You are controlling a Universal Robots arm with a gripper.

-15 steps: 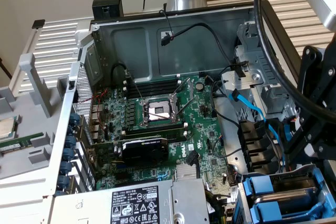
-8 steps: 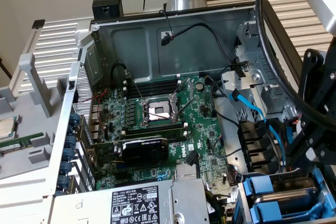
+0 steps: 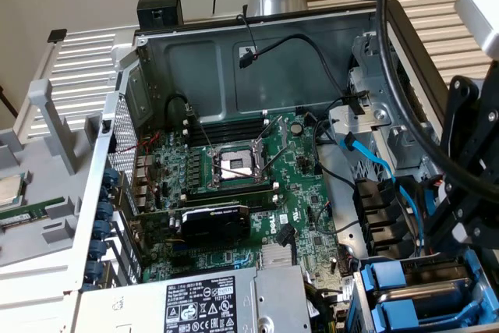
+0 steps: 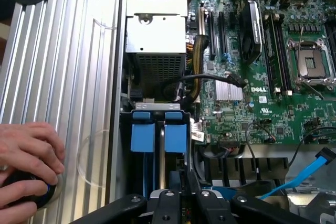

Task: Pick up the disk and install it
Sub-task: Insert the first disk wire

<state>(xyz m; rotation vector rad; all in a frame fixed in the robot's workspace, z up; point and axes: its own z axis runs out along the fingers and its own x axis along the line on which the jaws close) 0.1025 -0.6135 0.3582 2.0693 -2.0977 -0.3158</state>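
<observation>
Wrist view: gripper over the disk in the drive bay; whether it grips, you cannot tell. Skewed, your disk may jam against the bay's neighbouring tray.

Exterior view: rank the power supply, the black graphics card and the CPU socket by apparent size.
1. power supply: largest, though nearest the camera.
2. graphics card and CPU socket: look about alike, unranked.

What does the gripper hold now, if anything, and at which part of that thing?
It cannot be told. The gripper is low over the drive bay, close to the blue-railed drives, but any contact is hidden.
</observation>
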